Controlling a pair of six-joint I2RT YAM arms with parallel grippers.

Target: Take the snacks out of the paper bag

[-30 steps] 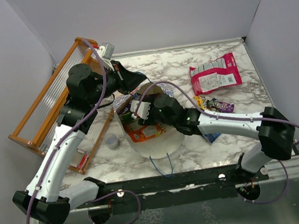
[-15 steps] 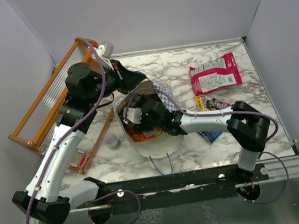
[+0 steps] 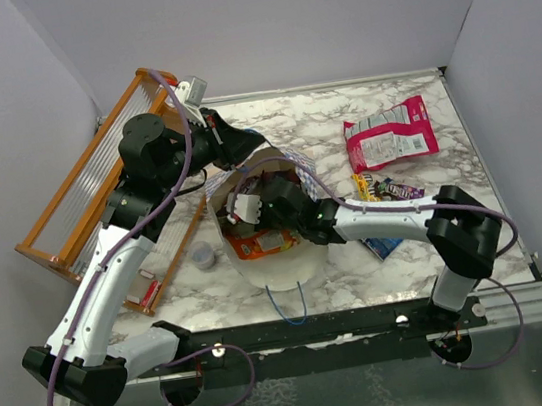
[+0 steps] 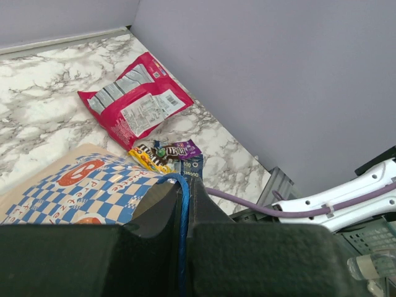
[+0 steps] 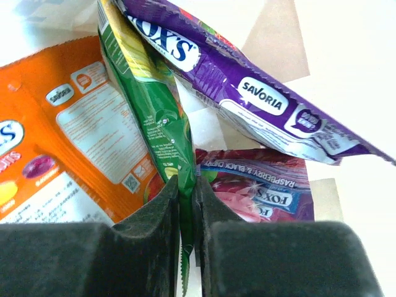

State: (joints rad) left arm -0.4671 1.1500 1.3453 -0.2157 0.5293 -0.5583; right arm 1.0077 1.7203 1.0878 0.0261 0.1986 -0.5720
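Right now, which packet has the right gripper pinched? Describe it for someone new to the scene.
Look inside the checkered paper bag at mid-table, where the right gripper reaches among Fox's packets. It pinches the green packet, standing on edge between the flat orange packet and the purple packet.

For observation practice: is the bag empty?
Not empty: orange wrapper and purple wrapper lie inside the bag; right fingers pinch a green wrapper.

paper bag [image 3: 282, 268]: matt paper | snacks [image 5: 80, 139]: glossy wrappers | table [image 3: 315, 121]: smooth marble-look
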